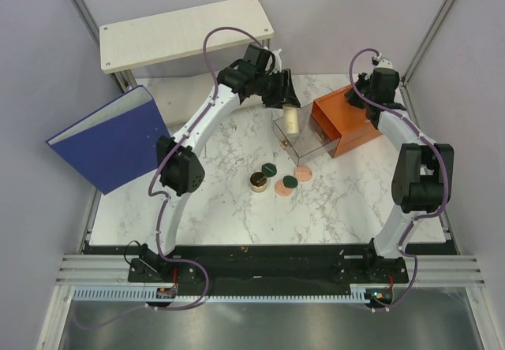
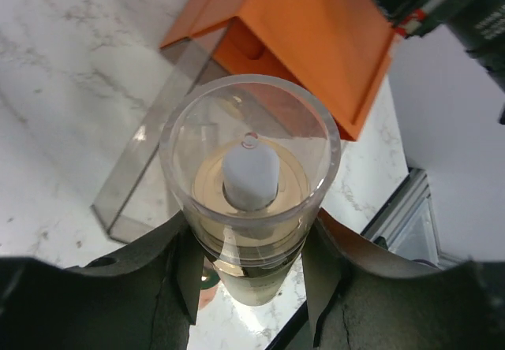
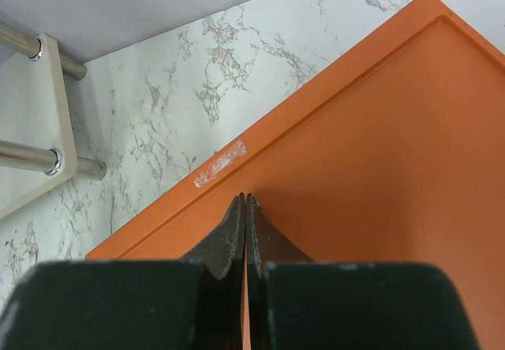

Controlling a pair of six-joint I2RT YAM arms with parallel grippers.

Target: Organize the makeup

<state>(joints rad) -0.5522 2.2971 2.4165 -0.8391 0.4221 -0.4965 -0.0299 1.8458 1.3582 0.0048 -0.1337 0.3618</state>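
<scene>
While blue binder (image 1: 110, 141) stands at table's left side, left gripper (image 2: 251, 279) grips beige bottle (image 2: 251, 176), clear cap facing wrist camera, over far end of clear drawer (image 1: 304, 143). On marble table (image 1: 197, 208): gold jar (image 1: 258, 181), green discs (image 1: 270, 167) (image 1: 289, 182), pink discs (image 1: 281, 191) (image 1: 304, 173), clustered near drawer front. Drawer pulled out of orange box (image 1: 351, 121). Right gripper (image 3: 245, 212): fingertips pressed together, nothing held, over box top; contact unclear.

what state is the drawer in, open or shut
Open: the clear drawer is pulled out of the orange box, its inside showing from above.
</scene>
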